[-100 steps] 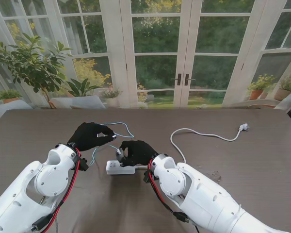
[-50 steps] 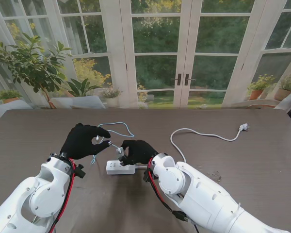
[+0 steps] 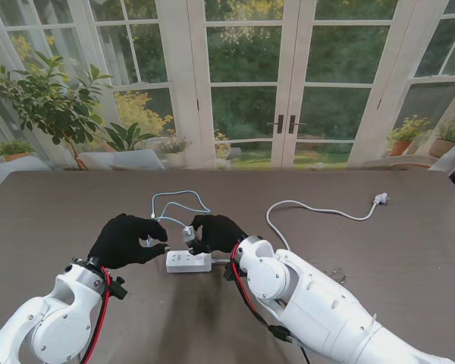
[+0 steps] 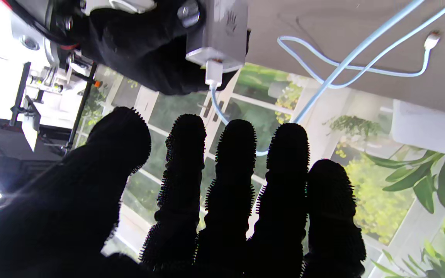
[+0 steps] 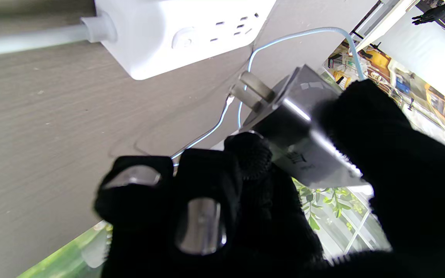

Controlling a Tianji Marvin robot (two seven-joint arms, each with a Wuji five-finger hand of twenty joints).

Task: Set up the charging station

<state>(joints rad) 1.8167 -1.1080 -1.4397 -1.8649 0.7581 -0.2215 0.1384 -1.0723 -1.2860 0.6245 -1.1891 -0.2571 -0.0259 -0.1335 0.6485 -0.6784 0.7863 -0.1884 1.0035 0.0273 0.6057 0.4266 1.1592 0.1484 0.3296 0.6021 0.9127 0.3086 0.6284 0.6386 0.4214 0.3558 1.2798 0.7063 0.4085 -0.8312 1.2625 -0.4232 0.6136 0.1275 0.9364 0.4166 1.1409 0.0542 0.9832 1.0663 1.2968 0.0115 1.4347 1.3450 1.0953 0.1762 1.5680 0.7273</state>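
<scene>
A: Where was the charger [image 3: 188, 234]?

B: In the right hand [image 3: 216, 233], pinched between thumb and fingers, just over the near end of the strip [image 3: 188, 262]. The right wrist view showed its two prongs [image 5: 252, 92] bare and tilted toward the strip's [image 5: 176, 31] sockets, not yet in them.

A: And the strip itself?

B: Flat on the table [image 3: 379, 250], between the two hands, nearer to me than the cable [image 3: 180, 206]. Its white cord [image 3: 318, 211] ran off to the right and ended in a plug [image 3: 380, 199] lying well apart, farther from me.

A: The blue cable?

B: Plugged into the charger [image 4: 216, 36]; the left wrist view showed its connector [image 4: 214, 73] seated there. The rest looped across the table, farther from me, with the free end [image 4: 432, 39] lying loose.

A: What about the left hand [image 3: 125, 240]?

B: Just left of the strip, curled. In the stand view something pale showed at its fingertips, but I couldn't tell whether it held the cable. From its own wrist camera the fingers [image 4: 238, 162] stood nearly straight, side by side, the cable passing behind them.
</scene>
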